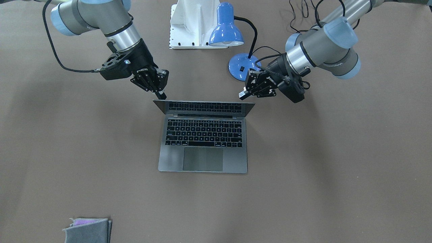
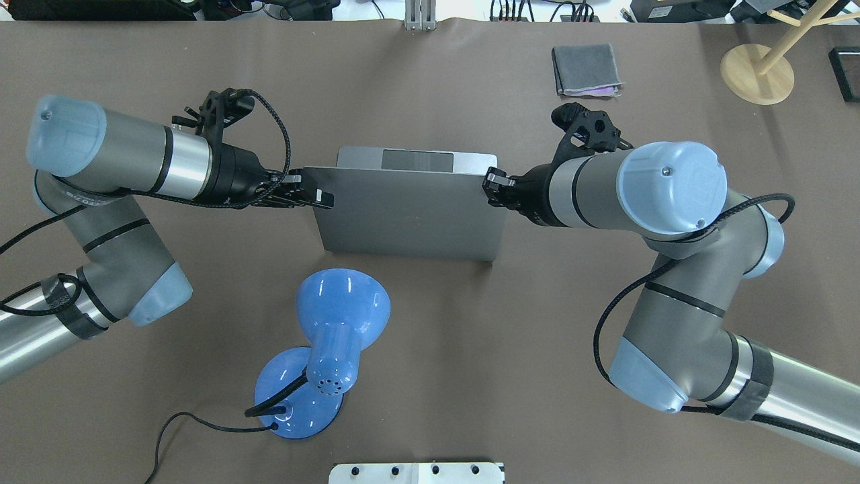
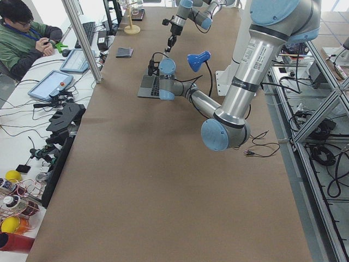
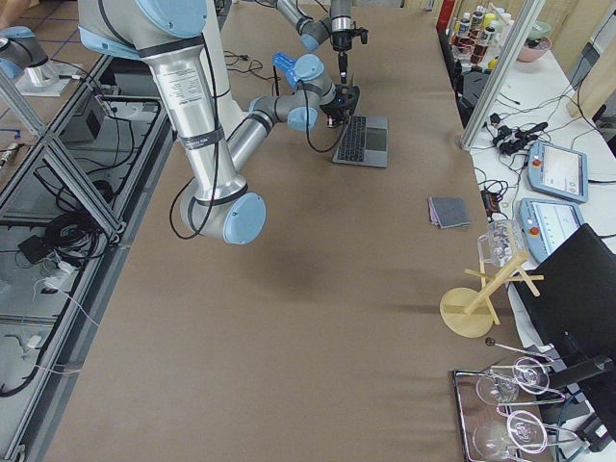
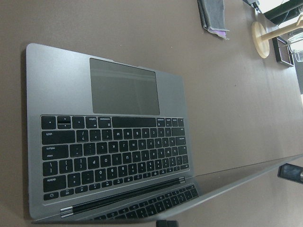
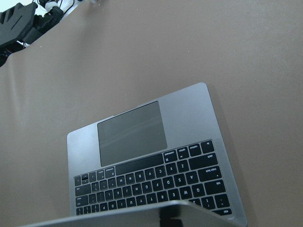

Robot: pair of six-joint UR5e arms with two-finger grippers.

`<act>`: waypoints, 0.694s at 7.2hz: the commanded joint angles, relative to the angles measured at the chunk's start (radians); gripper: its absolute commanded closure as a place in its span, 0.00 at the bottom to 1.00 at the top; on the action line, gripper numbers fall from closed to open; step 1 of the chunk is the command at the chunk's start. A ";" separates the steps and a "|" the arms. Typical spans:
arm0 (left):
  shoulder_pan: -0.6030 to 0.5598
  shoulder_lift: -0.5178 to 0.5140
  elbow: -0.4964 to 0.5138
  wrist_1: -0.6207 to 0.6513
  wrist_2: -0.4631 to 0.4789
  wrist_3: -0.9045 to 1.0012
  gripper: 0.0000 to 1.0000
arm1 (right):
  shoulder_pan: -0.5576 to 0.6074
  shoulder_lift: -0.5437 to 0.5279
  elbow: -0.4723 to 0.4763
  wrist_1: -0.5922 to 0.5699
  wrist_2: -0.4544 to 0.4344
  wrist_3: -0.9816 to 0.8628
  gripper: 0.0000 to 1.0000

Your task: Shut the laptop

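Right gripper (image 1: 161,95), on the left of the front-facing view, had its fingers pressed together just behind the upper-left corner of the lid of the laptop (image 1: 203,145). The left gripper (image 1: 242,96), likewise closed on nothing, sat at the opposite corner. That view showed the laptop in the middle of the brown table (image 1: 337,175), keyboard and trackpad exposed and the lid tipped forward with the keys mirrored in its screen. A blue lamp (image 1: 225,30) stood behind it, and a folded grey cloth (image 1: 88,230) lay at the lower left. Overhead, only the plain grey back of the lid and a strip of trackpad showed, plus a wooden stand (image 2: 757,72) at the upper right. Both side views made the grippers too small to judge. The right one alone caught a dark tray (image 4: 458,404) at the lower right with stemmed glasses (image 4: 494,387) lying in it. Each wrist view looked past the lid's edge onto the keyboard.
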State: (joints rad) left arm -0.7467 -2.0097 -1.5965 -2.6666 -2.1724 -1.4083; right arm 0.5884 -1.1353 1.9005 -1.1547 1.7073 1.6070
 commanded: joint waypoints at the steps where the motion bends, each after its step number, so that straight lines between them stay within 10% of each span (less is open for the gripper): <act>1: 0.000 -0.044 0.062 0.001 0.061 0.002 1.00 | 0.019 0.031 -0.062 0.001 0.000 0.001 1.00; 5: -0.008 -0.144 0.151 0.155 0.160 0.109 1.00 | 0.041 0.081 -0.194 0.018 -0.005 -0.005 1.00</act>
State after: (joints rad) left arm -0.7531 -2.1189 -1.4729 -2.5645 -2.0477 -1.3145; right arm 0.6250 -1.0638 1.7421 -1.1417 1.7063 1.6033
